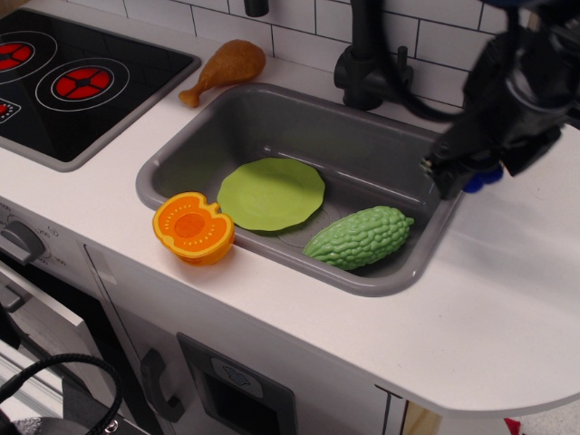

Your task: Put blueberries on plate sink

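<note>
My gripper (464, 174) hangs above the right rim of the grey sink (181, 140), shut on the blueberries (480, 176), of which only a few dark-blue balls show under the black fingers. The lime-green plate (270, 193) lies flat on the sink floor at the left, well to the left of and below the gripper. The black faucet (367, 63) stands behind the sink.
A green bumpy gourd (359, 236) lies in the sink at the front right, next to the plate. An orange halved fruit (192, 227) rests on the sink's front-left rim. A toy drumstick (225, 69) lies behind the sink. The black stovetop (63, 82) is at the left.
</note>
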`<state>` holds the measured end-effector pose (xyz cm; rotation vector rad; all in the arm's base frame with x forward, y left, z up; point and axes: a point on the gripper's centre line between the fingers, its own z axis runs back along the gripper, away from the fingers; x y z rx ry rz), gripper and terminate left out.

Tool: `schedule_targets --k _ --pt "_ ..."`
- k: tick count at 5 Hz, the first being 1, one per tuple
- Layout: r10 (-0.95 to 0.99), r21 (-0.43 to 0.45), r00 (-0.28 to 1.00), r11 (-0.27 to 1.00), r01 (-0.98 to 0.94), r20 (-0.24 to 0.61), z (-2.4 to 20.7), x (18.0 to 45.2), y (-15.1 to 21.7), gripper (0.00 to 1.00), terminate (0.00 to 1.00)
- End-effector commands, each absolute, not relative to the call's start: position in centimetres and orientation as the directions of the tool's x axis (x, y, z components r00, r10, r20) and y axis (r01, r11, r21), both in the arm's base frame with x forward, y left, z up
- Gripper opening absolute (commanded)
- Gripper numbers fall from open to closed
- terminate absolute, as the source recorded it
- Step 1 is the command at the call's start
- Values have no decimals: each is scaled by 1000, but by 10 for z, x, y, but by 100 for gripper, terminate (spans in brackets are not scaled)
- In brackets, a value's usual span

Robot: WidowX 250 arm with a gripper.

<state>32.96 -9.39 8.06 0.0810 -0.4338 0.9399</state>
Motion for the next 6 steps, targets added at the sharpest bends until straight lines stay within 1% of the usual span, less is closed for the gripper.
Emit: schedule_targets --k 1,2,3,4,5,6 --pt "767 -146 502 594 -791 399 103 332 -52 0 0" --pt "758 -133 503 597 -791 416 97 333 -29 0 0" --pt "764 -121 508 592 -796 398 93 334 -1 0 0" --pt "766 -117 497 584 -803 408 87 330 28 0 0" --pt "761 -95 492 577 -811 423 76 333 52 0 0" --pt "754 -69 485 568 -820 442 60 337 67 0 0"
